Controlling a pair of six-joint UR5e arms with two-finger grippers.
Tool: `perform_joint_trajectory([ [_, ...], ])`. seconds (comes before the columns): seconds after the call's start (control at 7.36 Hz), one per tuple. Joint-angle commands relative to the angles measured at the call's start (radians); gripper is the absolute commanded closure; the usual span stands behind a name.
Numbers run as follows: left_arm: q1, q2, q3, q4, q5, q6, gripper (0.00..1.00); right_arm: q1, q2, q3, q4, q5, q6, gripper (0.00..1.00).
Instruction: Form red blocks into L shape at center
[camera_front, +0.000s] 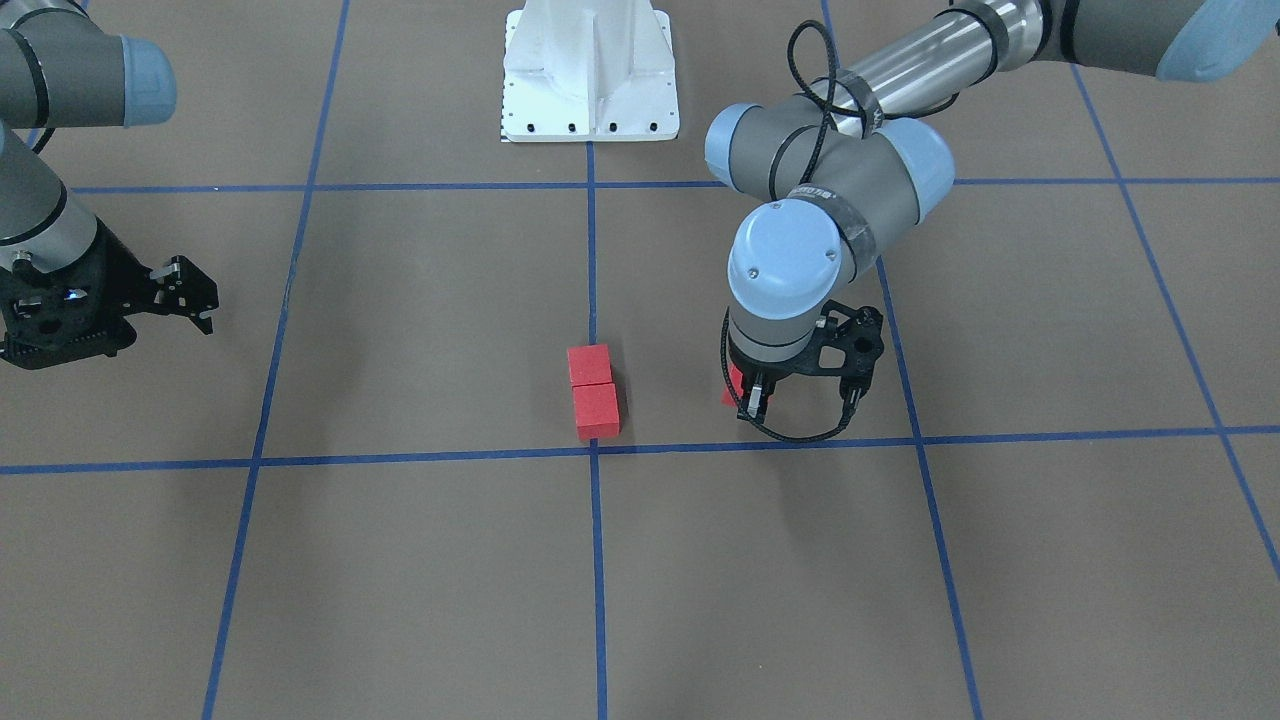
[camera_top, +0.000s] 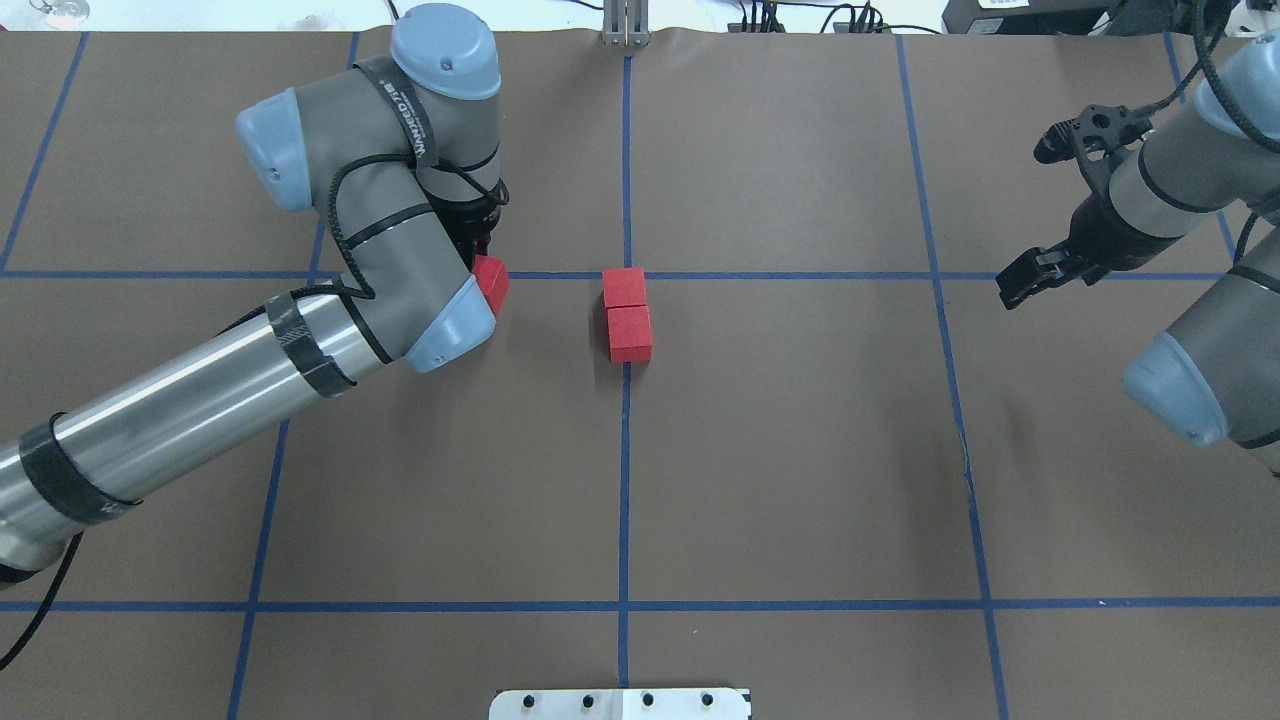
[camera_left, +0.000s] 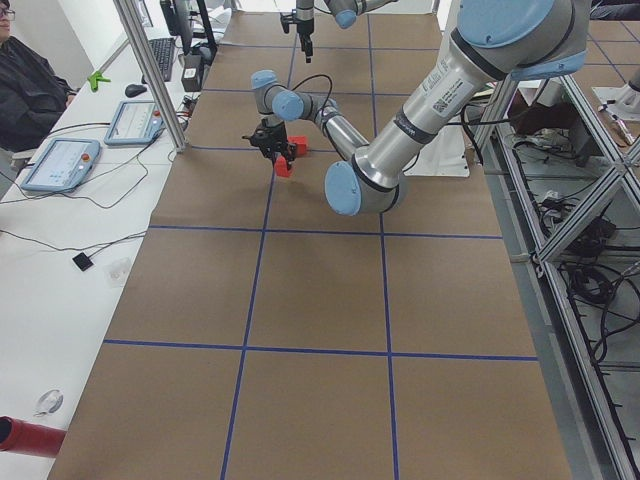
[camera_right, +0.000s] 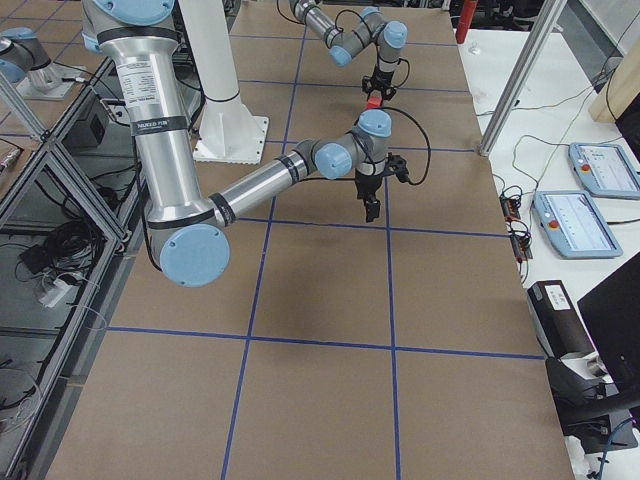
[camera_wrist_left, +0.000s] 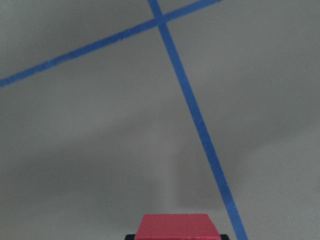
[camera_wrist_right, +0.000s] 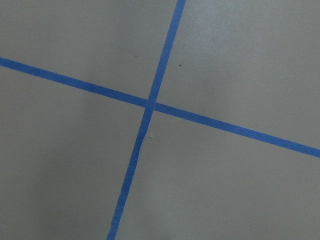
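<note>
The left gripper (camera_front: 747, 400) had its fingers pinched on one small matte red cube (camera_top: 492, 283), held tilted over the brown gridded bench (camera_top: 800, 450). Beyond it, two matching cubes (camera_top: 629, 333) sat touching at the blue-tape centre crossing (camera_top: 626, 275). The cube looked light, rigid and grippy, best pinched on opposite flat faces. Farthest off was the right gripper (camera_front: 195, 300); whether its fingers were spread could not be told.

Two touching red blocks (camera_front: 593, 388) by center (camera_front: 594, 450); third block (camera_front: 732, 384) in left tool (camera_front: 749, 402)
</note>
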Motion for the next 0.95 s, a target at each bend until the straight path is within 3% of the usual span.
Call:
perform_joint_trajectory([
  [0.0,0.006,-0.074,0.088,-0.019,-0.002,-0.088,1.00,-0.007,-0.001,0.000,0.014,-0.001,-0.004,0.01],
  [0.41,0.002,-0.125,0.198,-0.121,0.000,-0.201,1.00,-0.010,0.003,0.002,0.014,0.000,0.006,0.01],
  [0.82,0.004,-0.140,0.212,-0.161,0.004,-0.353,1.00,-0.013,0.011,-0.002,0.014,-0.003,0.007,0.01],
])
